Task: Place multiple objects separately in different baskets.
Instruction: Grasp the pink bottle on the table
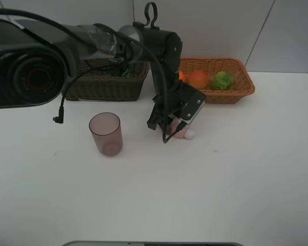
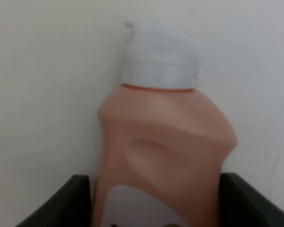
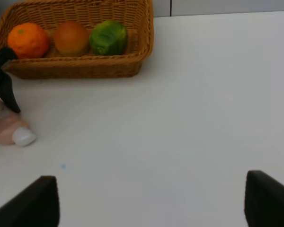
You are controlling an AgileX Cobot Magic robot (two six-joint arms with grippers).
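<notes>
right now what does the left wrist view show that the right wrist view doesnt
Only left wrist: the left gripper closed on the pink tube, close up, its body dented. Only right wrist: the light basket holding orange, peach and green fruit, plus the open right gripper. Both: the tube, its white cap, the white table.

Along the back edge of the desk [image 1: 246, 179] stand two baskets side by side, the deeper basket [image 1: 105, 89] toward the left corner and the shallower basket [image 1: 236, 91] toward the right. In the shallower basket lie, from left to right, the orange [image 3: 28, 40], the peach [image 3: 71, 38] and the third fruit [image 3: 109, 37], close together. In front of the baskets, near mid-desk, the cup [image 1: 106, 134] stands upright to the left, and well right of it the tube [image 1: 189, 134] lies on the desk between the fingers of the left gripper [image 1: 174, 128].
</notes>
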